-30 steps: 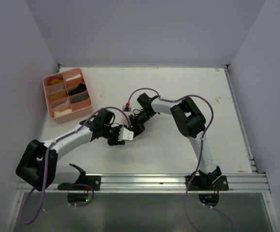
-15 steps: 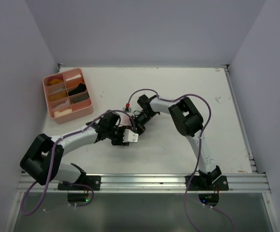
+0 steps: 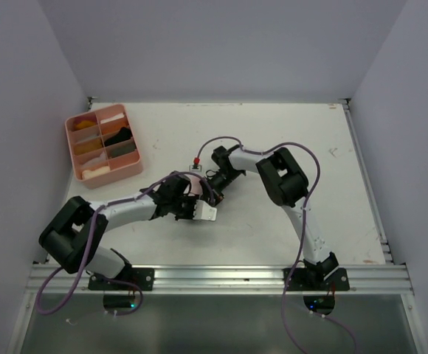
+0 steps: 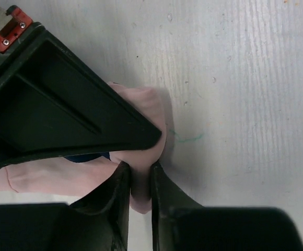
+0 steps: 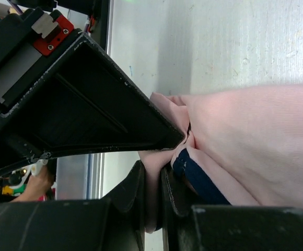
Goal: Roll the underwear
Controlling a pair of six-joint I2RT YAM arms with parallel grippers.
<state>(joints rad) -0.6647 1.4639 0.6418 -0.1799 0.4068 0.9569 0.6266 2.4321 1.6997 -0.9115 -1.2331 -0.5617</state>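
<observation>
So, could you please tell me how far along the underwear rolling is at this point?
Done: the pink tray holds several cloth bundles in its compartments, though I cannot identify them. In hand: both arms' jaws are shut on the pink underwear. To do: the cloth is gathered into folds, so the roll seems barely started.

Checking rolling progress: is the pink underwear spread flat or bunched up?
Bunched up. The pink underwear is gathered into folds, with the jaws of the left gripper and right gripper each pinching a fold.
</observation>
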